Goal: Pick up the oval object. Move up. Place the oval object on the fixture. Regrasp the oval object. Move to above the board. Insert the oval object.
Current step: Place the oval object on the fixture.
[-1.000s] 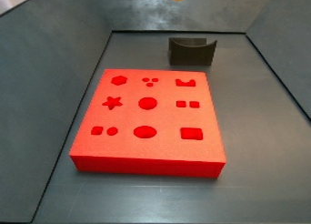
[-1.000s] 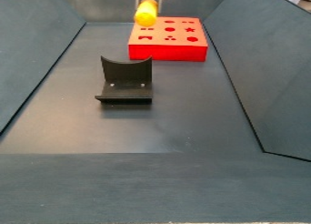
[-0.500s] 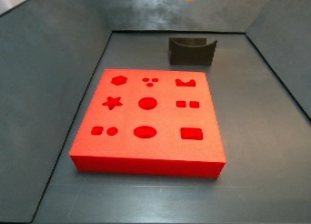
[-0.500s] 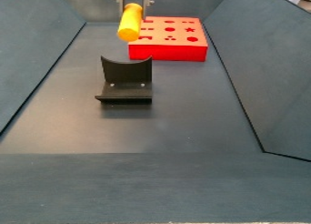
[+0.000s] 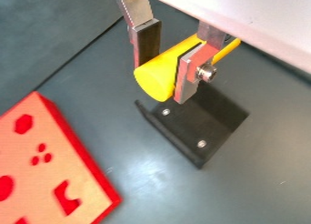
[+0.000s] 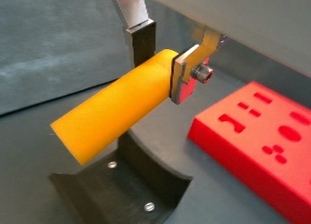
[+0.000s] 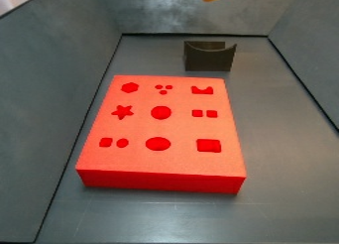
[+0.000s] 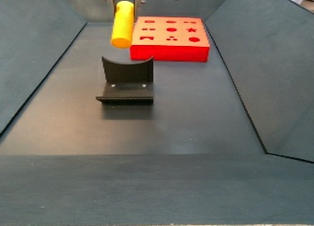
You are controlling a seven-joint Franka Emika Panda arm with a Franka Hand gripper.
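While your tool (image 6: pixel 166 62) is clamped on the oval object (image 6: pixel 112 108), the fixture (image 8: pixel 125 81) sits right beneath it; the peg's long axis hangs steeply, free end toward the notch.

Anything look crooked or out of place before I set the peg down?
Nothing stands out. The gripper hangs above the dark notched fixture, its jaws shut on one end of the smooth yellow-orange oval peg, which juts out at a slant. The flat red cut-out board lies flat, holes empty.
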